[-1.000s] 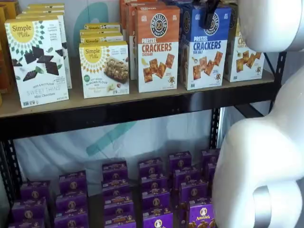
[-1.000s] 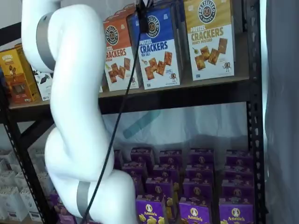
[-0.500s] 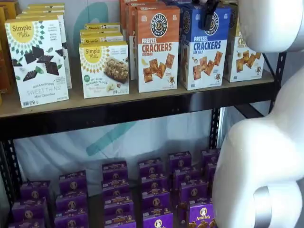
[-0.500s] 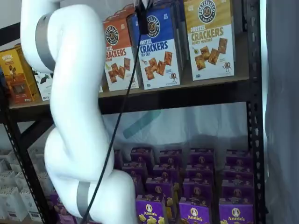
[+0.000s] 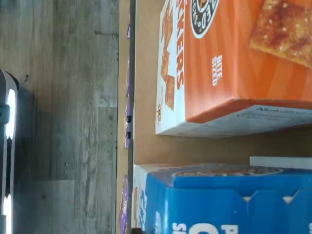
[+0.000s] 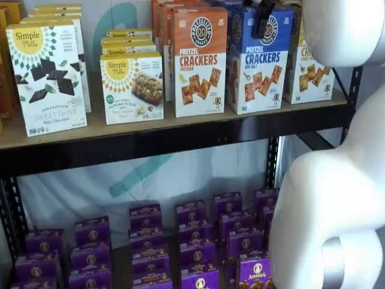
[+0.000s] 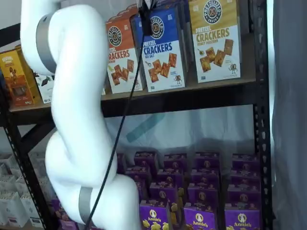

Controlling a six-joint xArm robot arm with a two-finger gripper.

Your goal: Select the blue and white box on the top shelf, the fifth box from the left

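Note:
The blue and white Pretzel Crackers box [image 6: 258, 66] stands on the top shelf between an orange cracker box [image 6: 200, 60] and a yellow one [image 6: 308, 72]. It shows in both shelf views [image 7: 163, 50]. My gripper [image 6: 263, 19] hangs from the view's top edge as black fingers in front of the blue box's upper part. It also shows with a cable in a shelf view [image 7: 146, 19]. No gap or grip shows between the fingers. The wrist view shows the blue box's top [image 5: 229, 204] and the orange box [image 5: 234, 68] close up.
Simple Mills boxes [image 6: 48, 75] stand at the left of the top shelf [image 6: 180, 129]. Purple Annie's boxes [image 6: 192, 241] fill the lower shelf. My white arm [image 7: 76, 120] stands between camera and shelves. A black upright post [image 7: 261, 96] bounds the shelf on the right.
The white arm links have shifted very slightly. The black fingers stay in front of the blue box's top.

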